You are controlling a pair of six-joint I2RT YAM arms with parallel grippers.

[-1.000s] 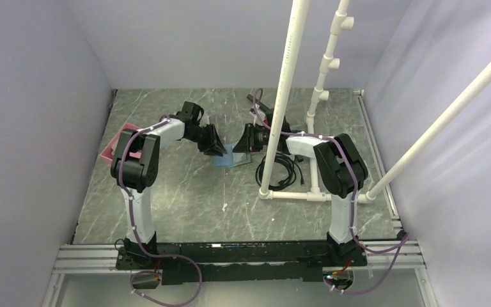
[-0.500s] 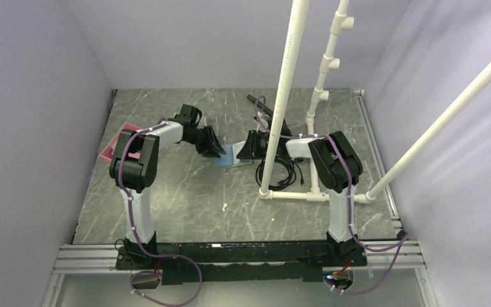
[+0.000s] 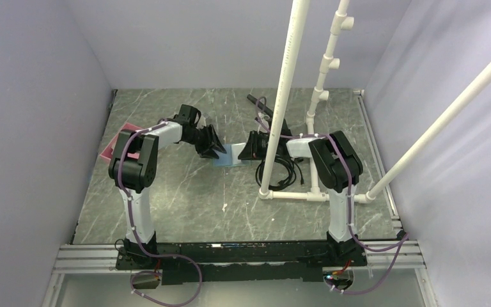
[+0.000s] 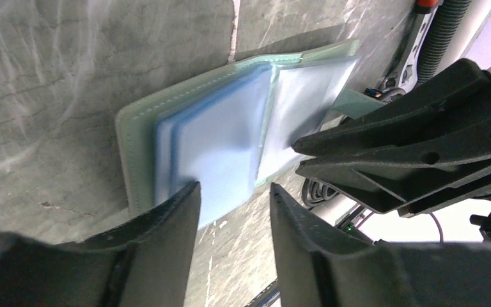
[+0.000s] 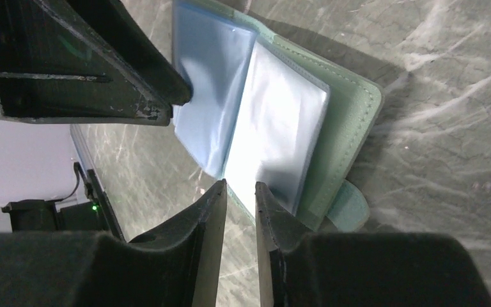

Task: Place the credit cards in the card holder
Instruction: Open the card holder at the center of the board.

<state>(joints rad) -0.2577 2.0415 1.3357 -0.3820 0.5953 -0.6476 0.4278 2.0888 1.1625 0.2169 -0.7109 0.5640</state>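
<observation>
- the card holder (image 3: 231,156) lies open and flat near the middle of the worktop, a little toward its far edge, between the two arms.
- the left gripper (image 4: 233,195) sits just at the holder's left side, fingers clearly apart and holding nothing. a blue sleeve (image 4: 220,147) edge lies right ahead of the gap.
- the right gripper (image 5: 240,185) faces it from the holder's right side. its fingers stand a narrow slit apart, tips at the edge of a clear sleeve (image 5: 275,128), with nothing visibly clamped between them.
- the relation that matters: the holder's open spread runs from one pincer toward the other, and its fold seems to run across that line. each arm therefore meets its own half edge-on.
- both arms are about equally near. the left one lines up with the blue pages, the right one with the clear page and the green cover carrying the closure tab (image 5: 348,211).
- no credit cards can be made out in any view, neither in a pincer nor in a sleeve, so loading looks not yet begun.
- the pink tray (image 3: 110,148) at the worktop's left edge is mostly hidden behind the left arm, and its contents cannot be seen.
- from above, the holder is small and partly covered by both pincers, so whether a fingertip touches a sleeve is hard to tell.
- the sleeves are glossy and blurred in the wrist views, and their openings cannot be picked out.
</observation>
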